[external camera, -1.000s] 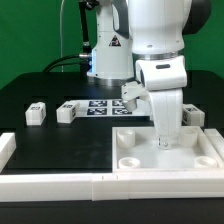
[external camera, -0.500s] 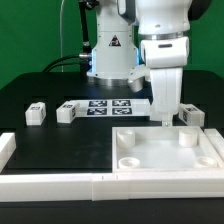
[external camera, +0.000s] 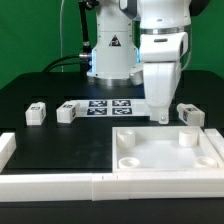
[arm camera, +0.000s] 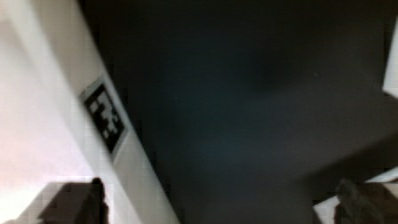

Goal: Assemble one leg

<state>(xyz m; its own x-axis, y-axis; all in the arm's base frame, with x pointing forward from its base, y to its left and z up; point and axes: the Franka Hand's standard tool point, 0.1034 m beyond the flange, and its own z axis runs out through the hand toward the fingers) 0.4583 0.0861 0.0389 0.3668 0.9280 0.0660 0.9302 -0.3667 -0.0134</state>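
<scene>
Three small white legs with tags lie on the black table: two at the exterior view's left (external camera: 36,113) (external camera: 67,112) and one at its right (external camera: 190,114). The large white panel (external camera: 206,152) with round corner sockets lies in front. My gripper (external camera: 160,117) hangs just behind the panel's rear rim, between the marker board (external camera: 108,106) and the right leg. In the wrist view my gripper (arm camera: 217,205) is open, its fingers (arm camera: 71,202) wide apart over bare black table, with nothing between them. A white surface with a tag (arm camera: 103,115) lies beside one finger.
A low white rail (external camera: 100,185) runs along the table's front edge, with a raised end at the exterior view's left (external camera: 6,150). The arm's base (external camera: 110,50) stands behind the marker board.
My gripper has risen out of the white panel and moved back over the table behind it. The legs have not moved.
</scene>
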